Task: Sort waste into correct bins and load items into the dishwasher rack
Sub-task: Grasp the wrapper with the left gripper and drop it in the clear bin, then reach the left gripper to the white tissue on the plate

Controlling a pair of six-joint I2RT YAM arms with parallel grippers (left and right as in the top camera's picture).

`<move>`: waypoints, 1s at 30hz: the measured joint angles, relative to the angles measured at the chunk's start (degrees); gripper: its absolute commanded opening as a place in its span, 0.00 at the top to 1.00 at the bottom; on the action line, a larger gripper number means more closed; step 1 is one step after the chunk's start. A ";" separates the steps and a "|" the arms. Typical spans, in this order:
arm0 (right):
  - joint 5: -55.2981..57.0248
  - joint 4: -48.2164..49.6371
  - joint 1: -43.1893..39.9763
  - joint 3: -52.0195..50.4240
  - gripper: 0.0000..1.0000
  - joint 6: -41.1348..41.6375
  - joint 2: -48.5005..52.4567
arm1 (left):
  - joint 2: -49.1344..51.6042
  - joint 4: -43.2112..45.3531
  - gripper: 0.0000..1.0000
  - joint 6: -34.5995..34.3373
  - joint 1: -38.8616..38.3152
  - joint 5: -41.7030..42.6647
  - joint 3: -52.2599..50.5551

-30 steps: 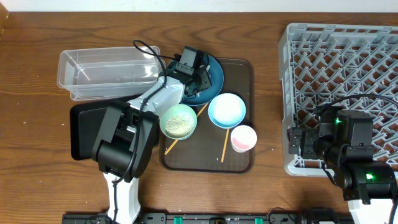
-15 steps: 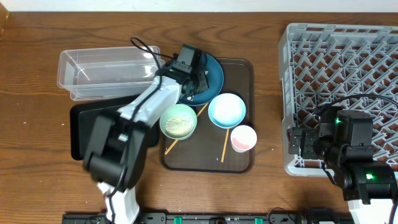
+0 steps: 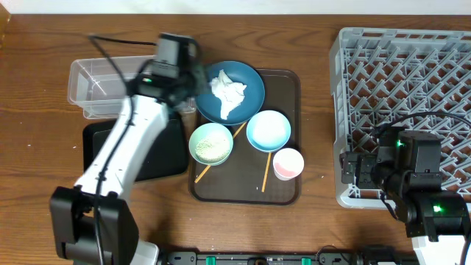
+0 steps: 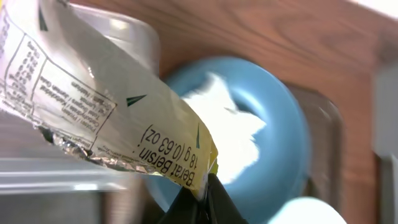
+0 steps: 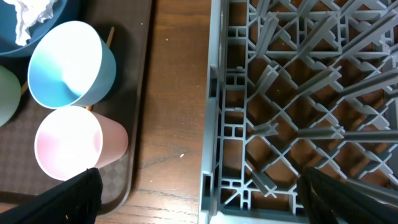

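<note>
My left gripper (image 3: 188, 76) is shut on the yellow-green printed wrapper (image 4: 112, 106), held by its corner at the jaws (image 4: 200, 198). It hangs between the clear tub (image 3: 110, 88) and the dark blue plate (image 3: 246, 103). The crumpled white tissue (image 3: 228, 90) lies on the plate, also seen in the left wrist view (image 4: 239, 140). The mint-green bowl (image 3: 211, 143) holds rice grains. The light blue bowl (image 3: 268, 130), the pinkish cup (image 3: 288, 163) and the chopsticks (image 3: 266, 174) lie on the brown tray. My right gripper (image 5: 208, 202) is open and empty over the left edge of the dishwasher rack (image 3: 412, 96).
The brown serving tray (image 3: 287, 193) holds the dishes. The black tray (image 3: 165, 151) lies left of it, partly under my left arm. The right wrist view shows the light blue bowl (image 5: 68, 65), the cup (image 5: 71, 143) and the rack wall (image 5: 214, 124).
My left gripper has lifted off the blue plate with the wrapper and swung left toward the clear tub. The tissue on the plate is now uncovered. The right arm has not moved.
</note>
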 measured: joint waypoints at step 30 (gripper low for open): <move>0.00 -0.04 0.00 0.00 0.01 -0.02 0.00 | 7.63 4.00 0.37 9.53 -7.65 -0.37 0.00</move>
